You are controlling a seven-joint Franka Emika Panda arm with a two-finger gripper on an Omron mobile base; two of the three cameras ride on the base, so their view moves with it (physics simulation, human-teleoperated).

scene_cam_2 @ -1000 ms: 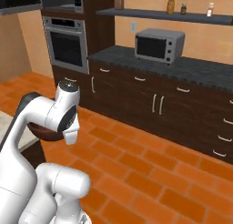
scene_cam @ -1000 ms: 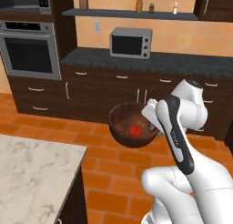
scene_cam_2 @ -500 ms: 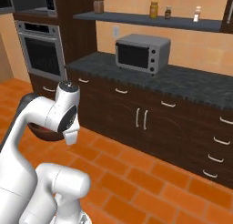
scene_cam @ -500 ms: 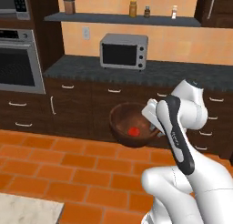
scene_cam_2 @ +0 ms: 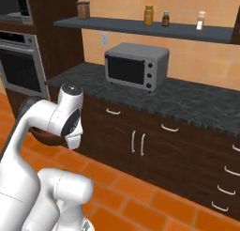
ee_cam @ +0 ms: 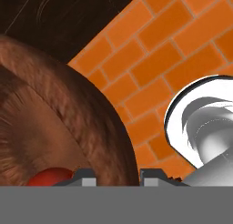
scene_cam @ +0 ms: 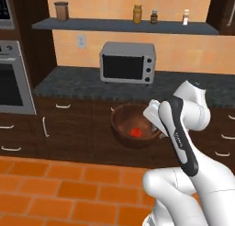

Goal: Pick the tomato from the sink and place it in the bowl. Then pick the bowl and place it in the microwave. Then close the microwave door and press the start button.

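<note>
One round red tomato (scene_cam: 135, 132) sits in the wood-grained bowl (scene_cam: 125, 122).

An orange brick-tile floor (scene_cam: 69, 188) filled the lower left of the frame, below dark wood cabinets (scene_cam_2: 154, 150) topped by a speckled dark bench (scene_cam_2: 197, 105). Against the pale orange wall (scene_cam: 183, 55), a grey shelf (scene_cam: 124, 25) carried jars across the upper frame. A built-in oven (scene_cam: 11, 82) stood at the left edge.
</note>
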